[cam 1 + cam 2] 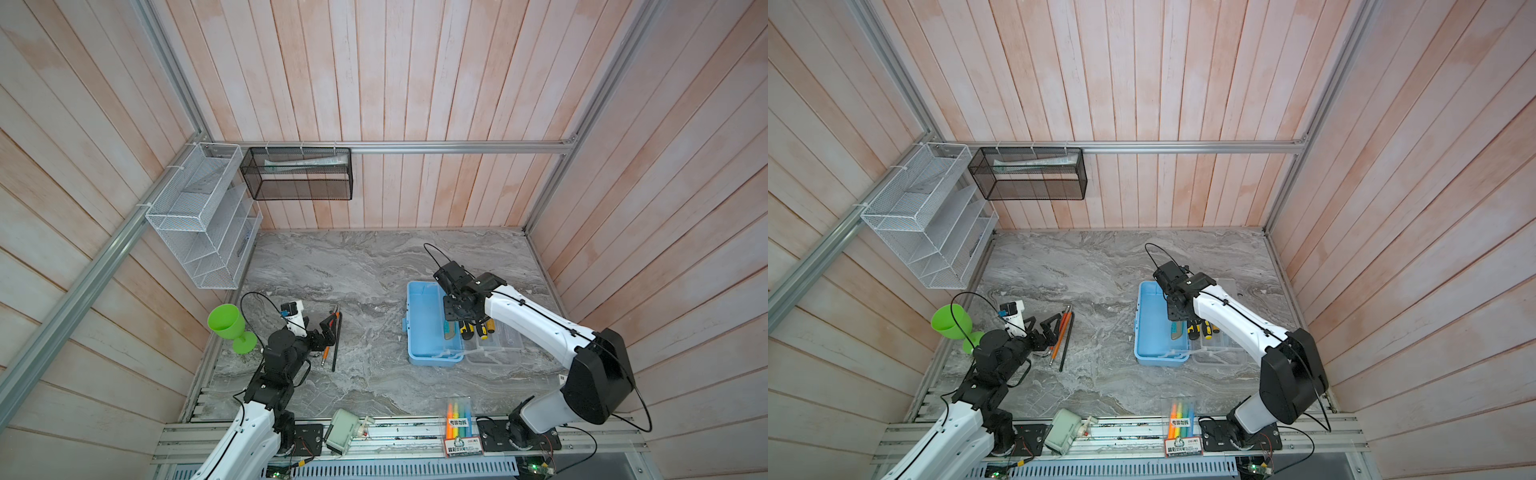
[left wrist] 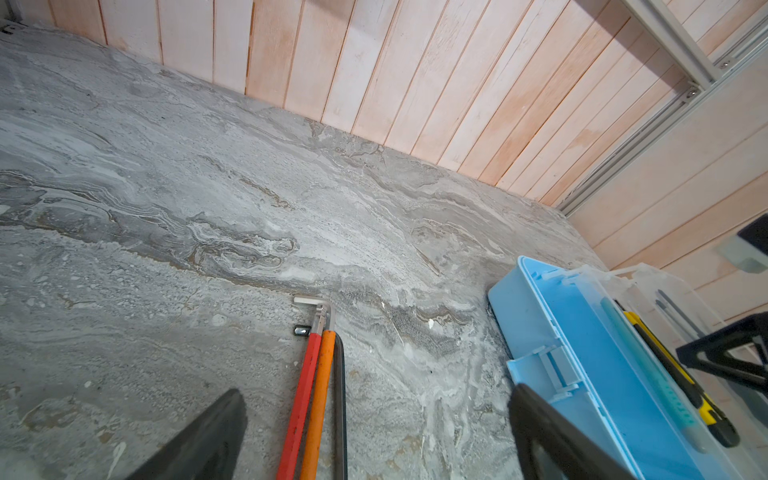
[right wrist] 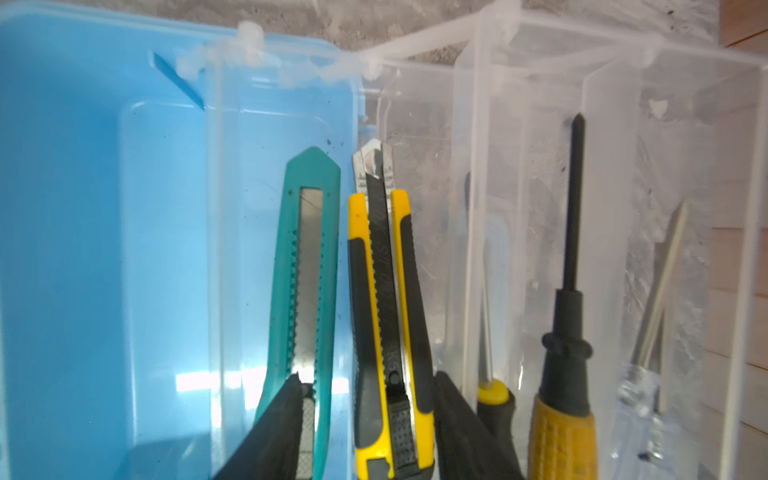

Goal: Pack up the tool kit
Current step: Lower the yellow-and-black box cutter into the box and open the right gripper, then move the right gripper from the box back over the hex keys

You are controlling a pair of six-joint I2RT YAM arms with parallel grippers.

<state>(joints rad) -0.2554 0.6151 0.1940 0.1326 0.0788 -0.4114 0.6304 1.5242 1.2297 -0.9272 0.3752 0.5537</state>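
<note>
Spanning booth floor: grey marbled tabletop (image 1: 374,266); pink plank walls (image 1: 415,83).

Grey marbled tabletop (image 1: 365,266), open light-blue case (image 1: 424,328) at right, green goblet (image 1: 228,326) at left, orange-handled tools (image 1: 332,340) beside it, highlighter pack (image 1: 458,419) near front edge.

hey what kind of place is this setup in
Probably a robot test booth dressed as a workshop corner: wood-plank walls on an aluminium frame, a marble-look tabletop, wire wall racks.
</note>
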